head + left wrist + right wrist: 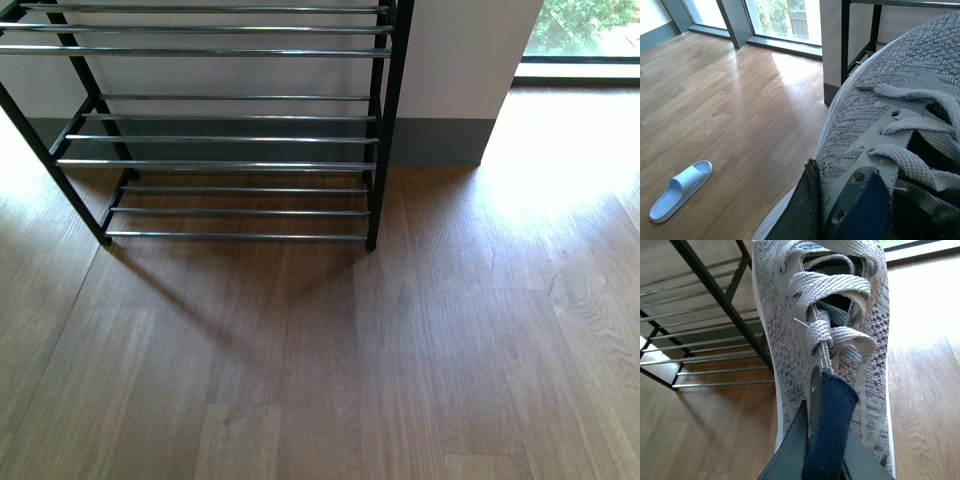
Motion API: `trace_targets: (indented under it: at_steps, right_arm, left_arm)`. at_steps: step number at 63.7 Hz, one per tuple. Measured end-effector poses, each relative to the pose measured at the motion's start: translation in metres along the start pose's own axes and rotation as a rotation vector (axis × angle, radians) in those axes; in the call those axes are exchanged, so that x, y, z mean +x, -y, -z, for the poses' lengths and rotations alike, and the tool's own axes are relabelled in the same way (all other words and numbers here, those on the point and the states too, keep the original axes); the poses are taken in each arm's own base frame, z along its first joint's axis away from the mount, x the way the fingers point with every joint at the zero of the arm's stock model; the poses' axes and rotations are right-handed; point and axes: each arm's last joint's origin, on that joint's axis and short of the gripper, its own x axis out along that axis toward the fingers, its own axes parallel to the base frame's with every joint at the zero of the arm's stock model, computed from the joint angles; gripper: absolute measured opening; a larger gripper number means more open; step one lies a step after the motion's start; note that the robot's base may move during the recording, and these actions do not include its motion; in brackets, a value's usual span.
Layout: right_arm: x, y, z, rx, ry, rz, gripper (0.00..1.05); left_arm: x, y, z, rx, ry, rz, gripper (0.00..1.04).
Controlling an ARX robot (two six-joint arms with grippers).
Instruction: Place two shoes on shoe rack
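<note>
The shoe rack [230, 140] stands at the back left in the front view, its chrome rod shelves bare; neither arm shows there. In the left wrist view my left gripper [830, 210] is shut on a grey knit sneaker [865, 115], held off the floor beside the rack's black frame [845, 40]. In the right wrist view my right gripper [822, 440] is shut on the dark tongue of the other grey knit sneaker [785, 340], held above the floor next to the rack [715, 295]. One pale-blue slide [681, 190] lies on the floor. The second slide is out of view.
Wooden floor [400, 350] spreads in front of the rack. A white wall with a grey skirting [440, 140] stands right of the rack. Floor-length windows [780, 22] let in bright light beyond it.
</note>
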Motion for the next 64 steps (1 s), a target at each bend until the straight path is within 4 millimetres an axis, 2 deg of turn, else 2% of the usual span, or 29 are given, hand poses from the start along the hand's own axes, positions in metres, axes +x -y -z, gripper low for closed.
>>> trace_targets:
  at_steps: [64]
  right_arm:
    - [0.0, 0.0002, 0.0011, 0.002, -0.003, 0.003, 0.02]
  left_arm:
    - [0.0, 0.0002, 0.0001, 0.0, -0.001, 0.001, 0.02]
